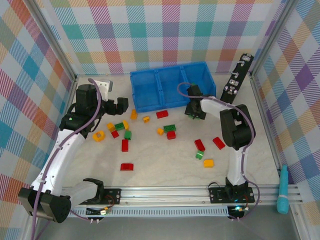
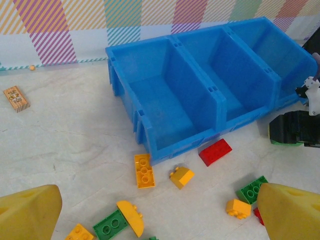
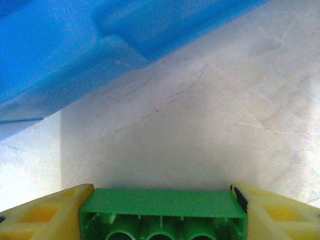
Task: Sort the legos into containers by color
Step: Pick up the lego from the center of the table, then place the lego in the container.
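Observation:
The blue three-compartment bin [image 1: 165,104] stands at the back centre, and all its compartments look bare [image 2: 180,145]. My right gripper [image 1: 194,113] hangs low just before the bin's right front corner [image 3: 60,55], shut on a green brick [image 3: 162,210]. My left gripper [image 1: 120,105] is open above the table left of the bin, its yellow fingertips [image 2: 27,212] wide apart over loose bricks. A yellow brick [image 2: 144,170], a yellow sloped piece [image 2: 181,177] and a red brick [image 2: 215,151] lie by the bin front. Several more red, green and yellow bricks [image 1: 170,128] are scattered mid-table.
A small tan block [image 2: 16,98] lies far left near the back wall. A black fixture [image 1: 239,75] leans in the back right corner. A teal tool [image 1: 283,190] rests outside the right rail. Red, green and yellow bricks [image 1: 208,162] sit beside my right arm.

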### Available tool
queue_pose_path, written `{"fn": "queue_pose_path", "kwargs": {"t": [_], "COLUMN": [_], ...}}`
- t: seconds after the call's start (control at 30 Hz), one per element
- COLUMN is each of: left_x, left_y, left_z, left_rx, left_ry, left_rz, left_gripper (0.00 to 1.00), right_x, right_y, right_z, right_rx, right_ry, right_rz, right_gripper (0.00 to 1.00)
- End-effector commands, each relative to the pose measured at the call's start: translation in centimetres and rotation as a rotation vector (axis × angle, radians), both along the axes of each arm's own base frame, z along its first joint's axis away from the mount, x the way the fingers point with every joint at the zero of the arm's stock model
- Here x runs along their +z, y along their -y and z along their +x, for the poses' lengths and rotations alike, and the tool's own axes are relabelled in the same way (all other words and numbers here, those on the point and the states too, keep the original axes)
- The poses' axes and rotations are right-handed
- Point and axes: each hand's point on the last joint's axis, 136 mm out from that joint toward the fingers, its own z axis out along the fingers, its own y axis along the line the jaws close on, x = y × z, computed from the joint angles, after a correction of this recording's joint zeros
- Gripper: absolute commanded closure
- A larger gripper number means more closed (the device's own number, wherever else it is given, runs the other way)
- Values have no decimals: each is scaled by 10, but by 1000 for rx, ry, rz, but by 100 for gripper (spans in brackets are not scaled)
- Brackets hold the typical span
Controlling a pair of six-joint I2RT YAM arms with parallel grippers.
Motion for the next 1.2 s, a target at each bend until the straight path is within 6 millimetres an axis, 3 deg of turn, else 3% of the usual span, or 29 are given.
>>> {"fn": "queue_pose_path", "kwargs": {"t": [0.0, 0.1, 0.27, 0.5, 0.67, 0.8, 0.93, 1.07, 1.17], "left_x": [6, 5, 6, 7, 10, 14, 16, 17, 16], "left_y": [2, 2, -2, -6, -18, -30, -30, -31, -30], "left_z": [0, 1, 5, 2, -8, -14, -19, -20, -19], "left_rx": [-15, -12, 28, 54, 105, 161, 155, 157, 153], "left_ry": [22, 23, 21, 5, -9, 7, -3, -8, -9], "left_rz": [4, -1, -16, -16, 10, 29, 31, 39, 37], "left_gripper": [0, 0, 0, 0, 0, 0, 0, 0, 0], "right_x": [9, 47, 112, 143, 142, 128, 115, 103, 100], "right_y": [7, 11, 9, 23, 29, 30, 30, 25, 19], "right_z": [-19, -11, 19, 69, 107, 137, 163, 179, 183], "right_rx": [58, 101, 174, 166, 112, 67, 30, 30, 41], "right_ry": [-45, 15, 165, 296, 357, 369, 380, 359, 356], "right_rz": [-9, -25, -55, -169, -141, -134, -121, -112, -84], "right_gripper": [49, 49, 50, 50, 49, 48, 48, 46, 38]}}
